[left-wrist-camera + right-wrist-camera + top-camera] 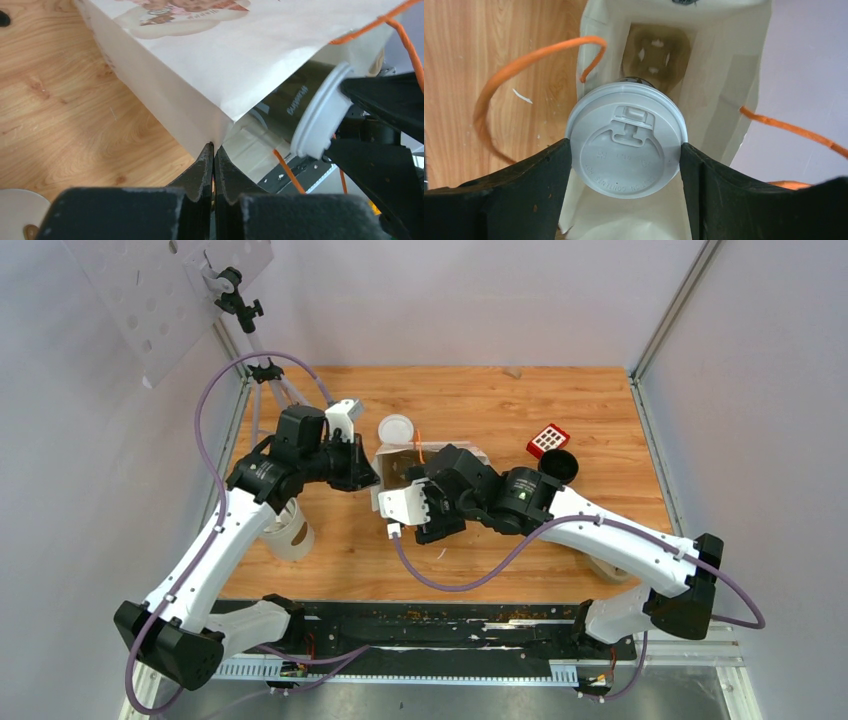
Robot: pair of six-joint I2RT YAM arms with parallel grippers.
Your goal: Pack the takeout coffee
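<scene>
A takeout coffee cup (287,102) with dark sides and a white sip lid (626,140) is held at its lid by my right gripper (625,150), one black finger (549,172) on each side of the rim. The cup's base points into the mouth of a white paper bag (724,75) with orange cord handles (531,57). Brown stained paper shows at the bag's bottom. My left gripper (214,146) is shut on the edge of the bag (210,65) and holds it open. From above, the two grippers (368,472) (418,488) meet at the bag (395,465).
A loose white lid (396,428) lies behind the bag. A lidless pale cup (290,530) stands under the left forearm. A red-and-white block (548,440) and a black cup (560,465) sit to the right. A pale round thing (610,570) is half hidden under the right forearm.
</scene>
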